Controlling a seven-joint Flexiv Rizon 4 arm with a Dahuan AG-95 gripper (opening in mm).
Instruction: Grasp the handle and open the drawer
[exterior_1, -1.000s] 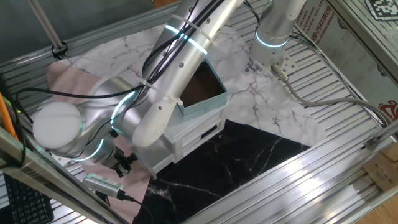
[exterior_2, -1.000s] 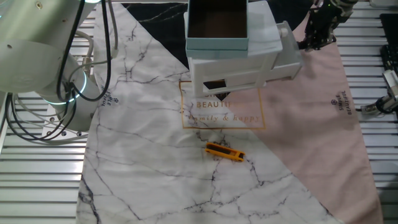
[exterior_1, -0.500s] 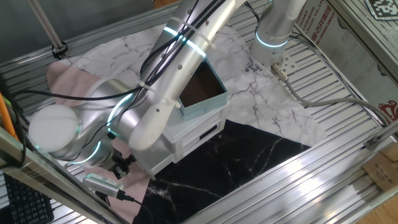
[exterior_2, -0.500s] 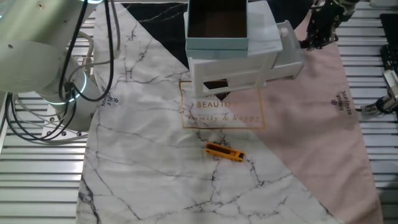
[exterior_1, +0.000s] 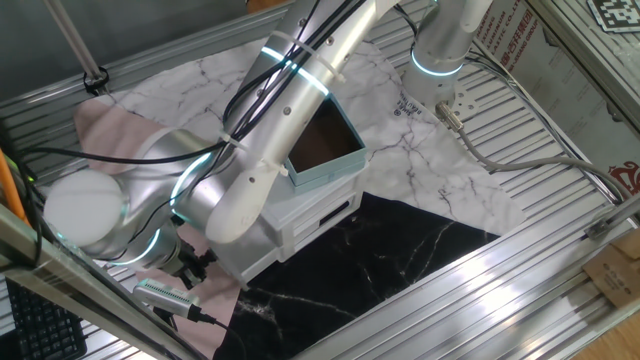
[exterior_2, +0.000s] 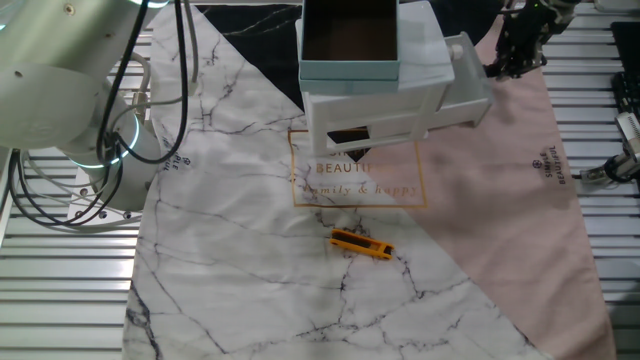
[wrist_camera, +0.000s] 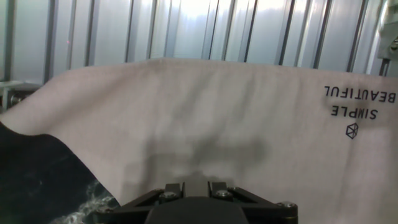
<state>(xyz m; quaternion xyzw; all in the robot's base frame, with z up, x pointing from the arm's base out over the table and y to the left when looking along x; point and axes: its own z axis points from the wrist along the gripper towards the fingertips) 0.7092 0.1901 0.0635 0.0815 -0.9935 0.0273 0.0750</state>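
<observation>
Our gripper (exterior_2: 517, 55) has pulled a little further toward 3 o'clock in the other fixed view, and the drawer (exterior_2: 458, 88) has slid out with it. It now sticks out from the right side of the small white cabinet (exterior_2: 375, 115), under the teal box (exterior_2: 350, 45). So the drawer is coming open. The handle is hidden behind the dark fingers (exterior_2: 505, 60), so we cannot tell how tightly they are closed. The hand view shows pink cloth (wrist_camera: 217, 137), some black marble cloth and metal rails. We judge a bit more pulling remains.
</observation>
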